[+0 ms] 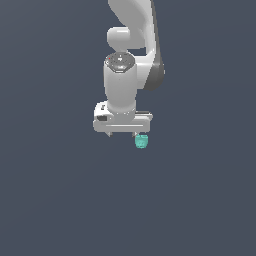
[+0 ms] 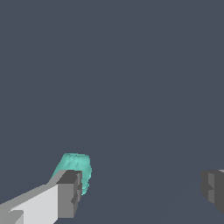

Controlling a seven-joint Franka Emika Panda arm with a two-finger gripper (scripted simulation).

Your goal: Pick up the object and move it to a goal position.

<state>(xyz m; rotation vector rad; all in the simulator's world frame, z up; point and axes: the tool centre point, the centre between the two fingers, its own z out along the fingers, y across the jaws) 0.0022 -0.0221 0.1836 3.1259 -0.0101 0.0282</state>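
Sitting beside one claw (image 2: 140, 192) finger, a lumpy teal object (image 2: 76, 168)

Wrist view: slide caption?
Open gripper above a plain dark surface, the teal object beside one finger, not between them.

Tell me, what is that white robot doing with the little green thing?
A white robot arm is reaching down over a small teal blob. Its gripper is open wide, and the blob sits right by one finger, off to one side instead of in the middle of the gap. The other finger is far from it. So the robot has not grabbed the blob; the pictures cannot show whether that finger touches it.
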